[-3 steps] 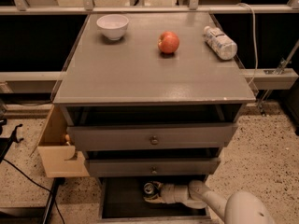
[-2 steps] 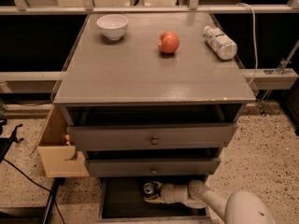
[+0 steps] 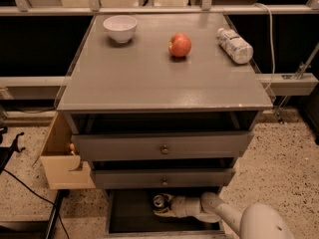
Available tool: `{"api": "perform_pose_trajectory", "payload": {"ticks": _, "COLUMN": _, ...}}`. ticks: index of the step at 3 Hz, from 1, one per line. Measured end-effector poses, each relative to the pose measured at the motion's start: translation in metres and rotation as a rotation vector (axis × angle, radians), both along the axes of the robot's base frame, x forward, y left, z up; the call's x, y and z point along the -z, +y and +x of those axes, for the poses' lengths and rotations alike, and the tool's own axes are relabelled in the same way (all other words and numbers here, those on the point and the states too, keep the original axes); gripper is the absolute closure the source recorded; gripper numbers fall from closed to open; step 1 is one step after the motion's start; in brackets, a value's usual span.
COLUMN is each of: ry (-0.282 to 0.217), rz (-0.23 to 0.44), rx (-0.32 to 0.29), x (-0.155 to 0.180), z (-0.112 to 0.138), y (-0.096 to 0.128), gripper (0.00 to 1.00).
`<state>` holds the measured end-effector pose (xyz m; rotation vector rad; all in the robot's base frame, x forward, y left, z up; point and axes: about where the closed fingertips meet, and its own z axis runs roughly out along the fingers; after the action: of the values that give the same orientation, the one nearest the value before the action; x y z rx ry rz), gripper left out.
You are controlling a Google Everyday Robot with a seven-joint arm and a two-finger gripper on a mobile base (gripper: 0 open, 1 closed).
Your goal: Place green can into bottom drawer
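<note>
Camera view: the end effector (image 3: pixel 167 206) sits inside the bottom drawer (image 3: pixel 129 217), right against the green can (image 3: pixel 160 201), which stands near the drawer's back. Whether it grips the can I cannot tell. Once the can rests flat on the drawer floor, withdraw straight out.

The scene is lit dimly and warmly from above; the grey cabinet top (image 3: pixel 149 81) is rendered as the brightest surface, with a pale sheen toward its near edge; short soft shadows are cast beneath the bowl (image 3: pixel 120 28), the apple (image 3: pixel 180 45) and the bottle (image 3: pixel 235 45); the bottom drawer (image 3: pixel 130 216) is left in deep shade, where the gripper (image 3: pixel 161 209) is seen at the green can (image 3: pixel 159 200), whose silver top catches a faint glint.
</note>
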<state>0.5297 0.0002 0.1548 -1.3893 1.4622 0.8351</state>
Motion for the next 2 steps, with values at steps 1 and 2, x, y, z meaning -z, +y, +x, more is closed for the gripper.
{"api": "perform_pose_trajectory", "payload": {"ticks": 1, "ry": 0.0, "rz": 0.0, "rx": 0.0, "x": 0.0, "z": 0.0, "y": 0.0001, "gripper": 0.34}}
{"api": "perform_pose_trajectory", "payload": {"ticks": 2, "ry": 0.0, "rz": 0.0, "rx": 0.0, "x": 0.0, "z": 0.0, "y": 0.0001, "gripper": 0.11}}
